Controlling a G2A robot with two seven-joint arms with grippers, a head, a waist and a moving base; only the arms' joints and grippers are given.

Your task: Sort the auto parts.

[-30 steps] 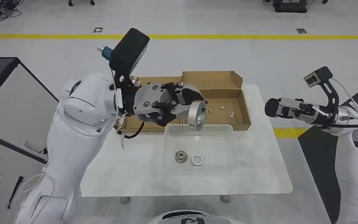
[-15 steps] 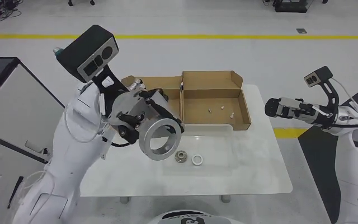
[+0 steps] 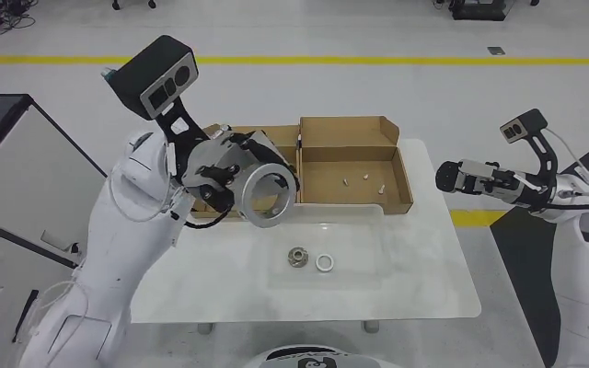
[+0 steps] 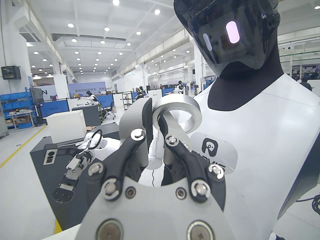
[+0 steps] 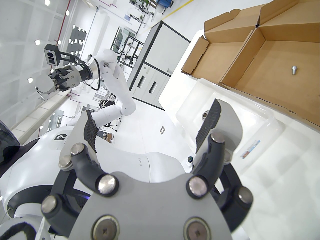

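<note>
There's your part: a broad, thick-walled metal ring (image 3: 260,217), dull silver with a wide-open bore, up in the air and tipped so its face turns toward the top camera. Your left gripper (image 4: 153,116) has it clamped by the wall, one finger through the bore and the other pad pressed on the outside. From above, the ring hangs over the near edge of the left cardboard box (image 3: 276,136), just by the far left corner of the clear tray (image 3: 368,213), and well off the table (image 3: 433,276). Down in that tray you see a small dark metal part (image 3: 295,257) and a white ring (image 3: 325,263) side by side, close but apart. The right cardboard box (image 3: 350,131) sits against the left one, walls upright, with three small pale pieces (image 3: 365,174) scattered on its floor. Now your room: the boxes line the table's far edge, the tray sits just in front of them, and a wide strip of white tabletop runs between the tray and the right-hand edge. Your right gripper (image 5: 152,116) is out past that edge, well apart from everything, fingers spread wide with nothing between them
</note>
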